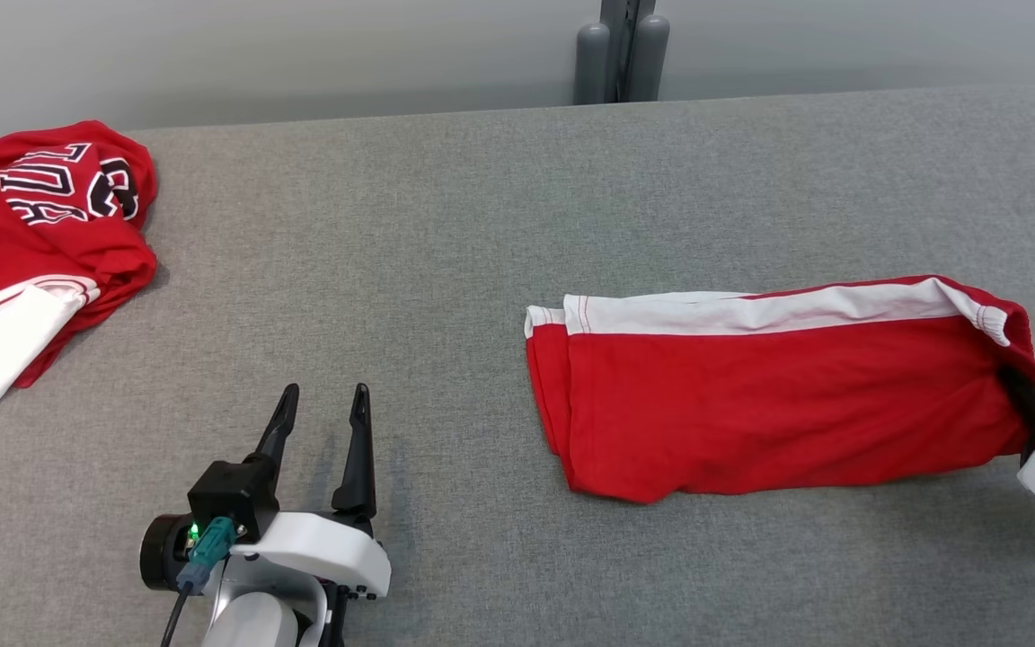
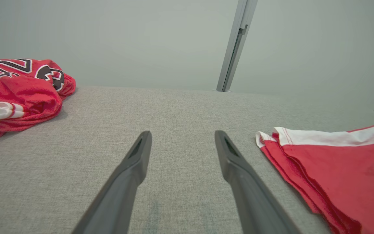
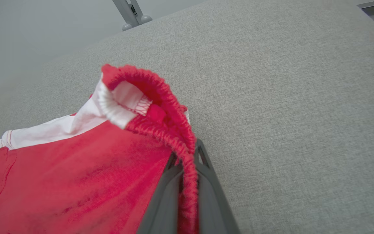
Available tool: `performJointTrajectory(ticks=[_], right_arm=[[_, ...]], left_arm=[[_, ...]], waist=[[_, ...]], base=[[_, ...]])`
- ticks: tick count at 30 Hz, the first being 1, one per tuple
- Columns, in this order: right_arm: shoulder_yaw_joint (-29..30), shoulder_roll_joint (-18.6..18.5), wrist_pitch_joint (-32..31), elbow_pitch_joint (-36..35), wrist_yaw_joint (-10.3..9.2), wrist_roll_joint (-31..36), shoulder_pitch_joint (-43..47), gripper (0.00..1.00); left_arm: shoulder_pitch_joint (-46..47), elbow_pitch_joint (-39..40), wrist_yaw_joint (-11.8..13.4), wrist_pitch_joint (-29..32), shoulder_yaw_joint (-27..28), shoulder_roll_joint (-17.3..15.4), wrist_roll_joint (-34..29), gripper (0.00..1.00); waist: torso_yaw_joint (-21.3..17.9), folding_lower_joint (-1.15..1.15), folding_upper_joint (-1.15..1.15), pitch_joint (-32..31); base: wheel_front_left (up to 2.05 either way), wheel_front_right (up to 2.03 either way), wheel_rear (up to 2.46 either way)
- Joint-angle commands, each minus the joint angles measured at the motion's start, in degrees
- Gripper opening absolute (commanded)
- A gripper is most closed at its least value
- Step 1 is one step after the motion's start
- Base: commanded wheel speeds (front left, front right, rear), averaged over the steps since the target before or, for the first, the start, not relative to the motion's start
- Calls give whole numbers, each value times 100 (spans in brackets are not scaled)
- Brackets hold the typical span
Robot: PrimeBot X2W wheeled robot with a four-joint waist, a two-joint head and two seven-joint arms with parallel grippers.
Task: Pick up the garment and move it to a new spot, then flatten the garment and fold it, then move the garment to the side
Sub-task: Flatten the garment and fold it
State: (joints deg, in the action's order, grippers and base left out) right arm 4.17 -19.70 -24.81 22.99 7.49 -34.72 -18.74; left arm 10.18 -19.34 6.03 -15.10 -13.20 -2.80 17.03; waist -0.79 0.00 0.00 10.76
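Garment: red shorts with a white side stripe, laid in a long folded stack on the right half of the grey table.
Position: the hem end is turned toward the table centre, and the waistband is at the far right, lifted a little off the surface.
Right gripper: clenched on the gathered waistband. In the right wrist view, the elastic edge is pinched between the 2 dark fingers.
Left gripper: released, with the jaws spread and nothing between them. It is held over bare table, well apart from the garment.
Other item: a crumpled red jersey at the far left edge. It is not touched by either gripper.
Handling: the cloth is judged light, limp and non-fragile. It is expected to sag and unfold if lifted by 1 point.
Grip advice: the ribbed waistband is judged the firmest hold, being thick and non-slippery.
Second hold: the hem end is recommended for the free gripper, so that the stack is carried level.
Risk: layers may be dragged apart on the textured table if the garment is slid and not lifted.
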Motion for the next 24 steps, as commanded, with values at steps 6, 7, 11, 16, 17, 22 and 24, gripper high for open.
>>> performJointTrajectory(ticks=[6, 7, 11, 16, 17, 22, 24], right_arm=[[38, 327, -243, -339, 1, -118, 58, 0], [-13, 395, -285, -421, 1, -172, 75, 0], [-211, 610, -431, -803, 1, -421, 130, 0], [-500, 846, -549, -1244, 1, -619, 157, 0], [-554, 886, -567, -1308, 1, -630, 150, 0], [-852, 1075, -641, -1502, 1, -559, -13, 0], [-915, 1109, -652, -1492, 1, -516, -65, 0]], left_arm=[[38, -62, -46, -8, -43, -21, -4, 100], [40, -70, -52, -8, -60, -21, 5, 100], [44, -101, -51, -8, -132, -21, 46, 100], [31, -111, -54, -8, -190, -22, 79, 100], [28, -108, -56, -8, -196, -22, 93, 100], [17, -74, -36, -8, -193, -21, 124, 100], [19, -69, -30, -8, -194, -21, 128, 100]], waist=[[-49, 0, 0, -41], [-43, 0, 0, -54], [6, 0, 0, -110], [101, 0, 0, -163], [123, 0, 0, -167], [205, 0, 0, -159], [216, 0, 0, -155]], base=[[0, 0, 0], [0, 0, 0], [0, 0, 0], [0, 0, 0], [0, 0, 0], [0, 0, 0], [0, 0, 0]])
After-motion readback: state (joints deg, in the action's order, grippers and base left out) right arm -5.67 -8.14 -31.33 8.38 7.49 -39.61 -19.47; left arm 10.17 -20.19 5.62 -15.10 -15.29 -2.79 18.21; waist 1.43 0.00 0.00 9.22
